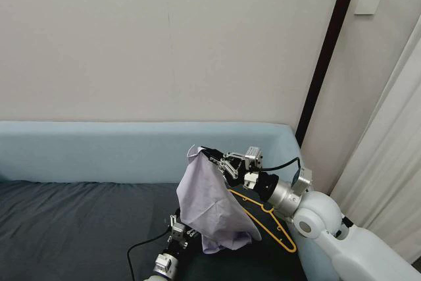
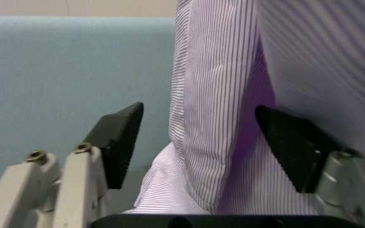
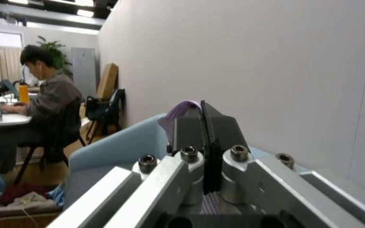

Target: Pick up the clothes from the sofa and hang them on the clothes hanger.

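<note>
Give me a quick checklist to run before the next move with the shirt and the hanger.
1. Grip: right gripper shut on the shirt at its top edge: ok.
2. Second hand: left gripper open, a shirt fold between its fingers: ok.
3. Hem off the sofa: cannot tell.
4. Target: yellow hanger lies on the sofa beside the shirt: ok.
5. Shirt on the hanger: not ok.

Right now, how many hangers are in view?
1. The yellow hanger is below the right arm, partly behind the striped shirt held by the right gripper; the open left gripper is at its lower part. More may be hidden.
</note>
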